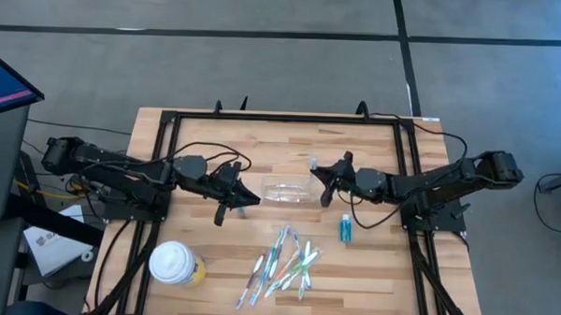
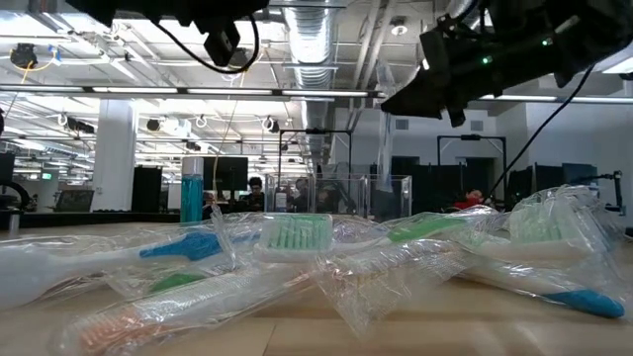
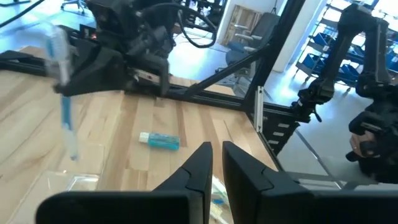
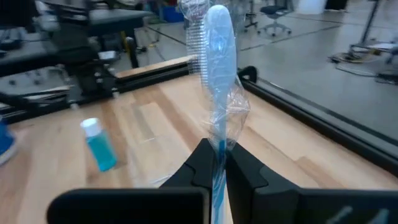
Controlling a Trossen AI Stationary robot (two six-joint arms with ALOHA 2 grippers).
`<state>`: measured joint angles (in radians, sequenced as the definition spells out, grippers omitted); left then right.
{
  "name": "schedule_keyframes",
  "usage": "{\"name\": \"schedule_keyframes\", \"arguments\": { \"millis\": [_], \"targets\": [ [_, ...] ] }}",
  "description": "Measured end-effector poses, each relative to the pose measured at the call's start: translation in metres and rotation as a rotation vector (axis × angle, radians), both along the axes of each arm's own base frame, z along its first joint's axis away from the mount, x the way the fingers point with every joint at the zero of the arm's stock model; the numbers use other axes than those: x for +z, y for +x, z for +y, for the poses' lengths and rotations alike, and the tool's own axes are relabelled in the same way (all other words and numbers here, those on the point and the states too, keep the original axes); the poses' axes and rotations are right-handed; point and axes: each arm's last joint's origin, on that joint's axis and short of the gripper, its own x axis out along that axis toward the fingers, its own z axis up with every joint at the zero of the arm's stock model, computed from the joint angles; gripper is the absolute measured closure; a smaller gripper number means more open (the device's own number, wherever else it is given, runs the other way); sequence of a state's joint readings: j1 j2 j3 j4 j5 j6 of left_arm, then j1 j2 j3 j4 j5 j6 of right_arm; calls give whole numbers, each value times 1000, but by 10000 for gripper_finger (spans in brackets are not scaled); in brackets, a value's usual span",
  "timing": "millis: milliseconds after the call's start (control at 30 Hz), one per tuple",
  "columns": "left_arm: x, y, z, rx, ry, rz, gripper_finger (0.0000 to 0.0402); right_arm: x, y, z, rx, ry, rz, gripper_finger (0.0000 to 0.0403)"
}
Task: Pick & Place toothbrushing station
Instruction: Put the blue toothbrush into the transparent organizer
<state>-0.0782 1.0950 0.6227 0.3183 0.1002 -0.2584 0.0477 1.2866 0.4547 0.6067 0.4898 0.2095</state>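
At centre frame on the table (image 1: pixel 370 273), the toothbrushing station (image 1: pixel 289 192) looks light, rigid and slippery, best gripped by a wall; right gripper (image 1: pixel 317 170) pinches a wrapped toothbrush (image 4: pixel 214 56), left gripper (image 1: pixel 244 199) nearly closed, empty.

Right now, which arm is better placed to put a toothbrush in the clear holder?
Right, probably. The right gripper is shut on a wrapped toothbrush beside the holder; the left gripper, also beside it, looks shut and empty.

The toothbrushing station (image 1: pixel 290 192) sat in the middle of the table (image 1: pixel 206 136), between the left gripper (image 1: pixel 241 199) and the right gripper (image 1: pixel 319 177). The toothbrushes (image 1: pixel 282 263) lay nearer the front. The cup (image 1: pixel 175 264) stood to their left, and the small bottle (image 1: pixel 345 229) lay to their right.
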Motion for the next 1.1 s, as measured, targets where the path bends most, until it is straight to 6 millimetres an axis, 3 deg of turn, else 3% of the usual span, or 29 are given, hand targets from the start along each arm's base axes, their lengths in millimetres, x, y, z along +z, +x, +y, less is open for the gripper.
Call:
{"name": "schedule_keyframes", "arguments": {
  "millis": [533, 1100],
  "targets": [
    [-4, -1, 0, 3, 0, -4, 369, -34, 20, -7, 65, 44, 23, 379],
    [-5, -1, 0, 1, 0, -1, 369, -35, 20, -5, 77, 73, 34, 350]
  ]
}}
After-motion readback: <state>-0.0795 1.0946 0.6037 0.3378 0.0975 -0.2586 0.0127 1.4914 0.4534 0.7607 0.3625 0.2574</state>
